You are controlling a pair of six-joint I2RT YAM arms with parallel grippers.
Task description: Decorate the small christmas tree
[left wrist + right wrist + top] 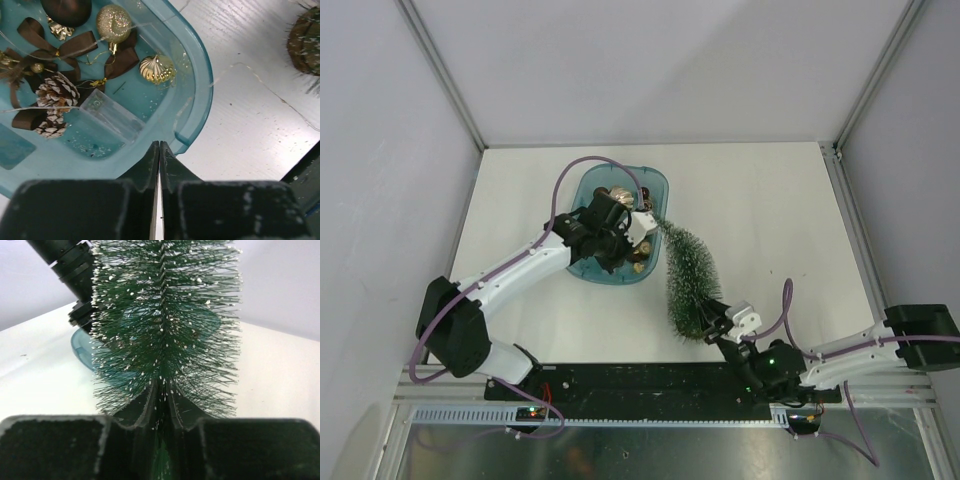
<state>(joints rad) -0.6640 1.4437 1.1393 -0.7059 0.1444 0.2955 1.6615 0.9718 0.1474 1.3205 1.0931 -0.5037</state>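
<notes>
Small christmas tree (689, 272), bristly frosted cone, pinched near base by right gripper (162, 392); left gripper (159, 148) closed over glossy teal tray (202, 100).

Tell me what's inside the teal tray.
A glittery gold ball, a ribbed gold bauble, a dark brown bauble, brown ribbon bows, frosted pinecones and a clear box lie in the teal tray. From above, the left arm covers much of it, hiding what lies beneath.

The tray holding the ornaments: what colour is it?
The tray is translucent teal; left wrist view shows best.
</notes>
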